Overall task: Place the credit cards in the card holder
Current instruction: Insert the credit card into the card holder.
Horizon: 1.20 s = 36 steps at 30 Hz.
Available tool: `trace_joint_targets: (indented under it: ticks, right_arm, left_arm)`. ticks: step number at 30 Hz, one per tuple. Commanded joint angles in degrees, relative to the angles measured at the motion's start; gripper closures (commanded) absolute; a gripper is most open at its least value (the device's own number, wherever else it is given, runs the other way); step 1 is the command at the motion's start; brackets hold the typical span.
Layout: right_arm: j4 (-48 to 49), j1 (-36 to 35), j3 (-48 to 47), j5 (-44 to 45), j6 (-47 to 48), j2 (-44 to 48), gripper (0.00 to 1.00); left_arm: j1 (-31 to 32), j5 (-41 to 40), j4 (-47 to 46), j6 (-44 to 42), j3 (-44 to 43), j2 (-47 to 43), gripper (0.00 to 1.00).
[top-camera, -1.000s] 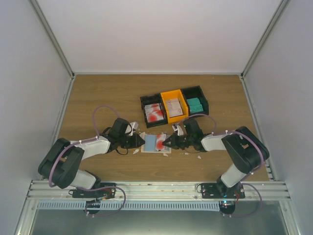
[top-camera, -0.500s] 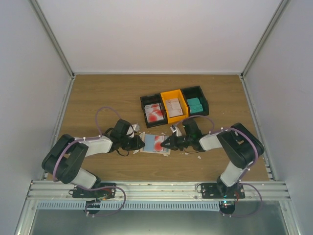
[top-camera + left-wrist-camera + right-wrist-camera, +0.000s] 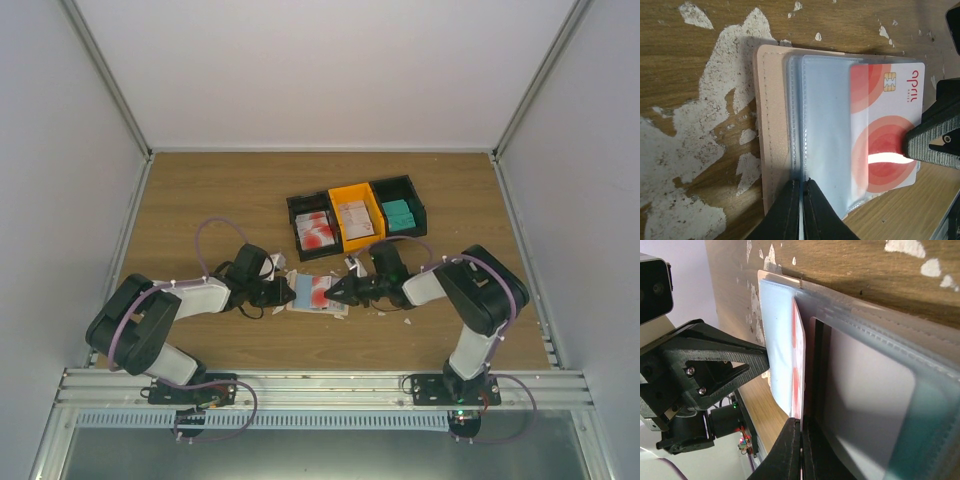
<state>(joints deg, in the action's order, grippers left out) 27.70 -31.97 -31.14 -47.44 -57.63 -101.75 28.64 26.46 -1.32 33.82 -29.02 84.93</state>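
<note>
The beige card holder (image 3: 305, 291) lies open on the table between my grippers. In the left wrist view it (image 3: 772, 125) shows clear plastic pockets. A red-and-white credit card (image 3: 887, 135) sits partly inside one pocket. My left gripper (image 3: 801, 184) is shut on the edge of a clear pocket sleeve; in the top view it (image 3: 287, 295) is at the holder's left side. My right gripper (image 3: 801, 424) is shut on the red-and-white card's (image 3: 799, 360) edge; in the top view it (image 3: 333, 292) is at the holder's right side. Its finger (image 3: 935, 145) also shows in the left wrist view.
Joined bins stand behind the holder: a black one with red-and-white cards (image 3: 313, 228), an orange one with pale cards (image 3: 355, 217), and a black one with teal cards (image 3: 400, 212). Small white scraps (image 3: 277, 262) lie around the holder. The left gripper body (image 3: 705, 370) fills the right wrist view's left.
My right gripper has moved a little left with the red-and-white card, further over the holder. My left gripper has barely moved and stays on the holder's left edge.
</note>
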Motion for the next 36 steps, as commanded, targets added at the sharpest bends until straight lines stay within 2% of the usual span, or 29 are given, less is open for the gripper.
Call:
trace_joint_targets:
  ticks: [1, 24, 29, 32, 34, 36]
  right_arm:
    - [1.8, -0.9, -1.0, 0.9, -1.1, -2.2, 0.99]
    - [5.7, -5.6, -3.9, 3.8, -3.9, -7.7, 0.98]
    - [6.7, -6.2, -3.1, 5.5, -4.3, -6.4, 0.98]
    - [4.9, -6.3, -2.0, 8.4, -3.3, -2.9, 0.88]
    - [1.9, -6.5, -2.0, 10.8, -1.5, -0.3, 0.74]
    - [-1.6, -6.7, -2.4, 13.3, 0.0, 1.9, 0.64]
  left_arm:
    - [0.8, -0.6, -2.0, -0.9, 0.9, 0.8, 0.94]
    - [1.1, 0.2, -2.8, -1.2, 1.9, 0.3, 0.95]
    - [1.1, 0.6, -3.1, -1.1, 2.2, 0.1, 0.95]
    - [1.1, 0.4, -3.2, -1.1, 2.3, -0.3, 0.95]
    - [1.1, 0.5, -3.3, -1.0, 2.3, -0.4, 0.95]
    - [1.1, 0.8, -3.6, -1.0, 2.3, -0.4, 0.95]
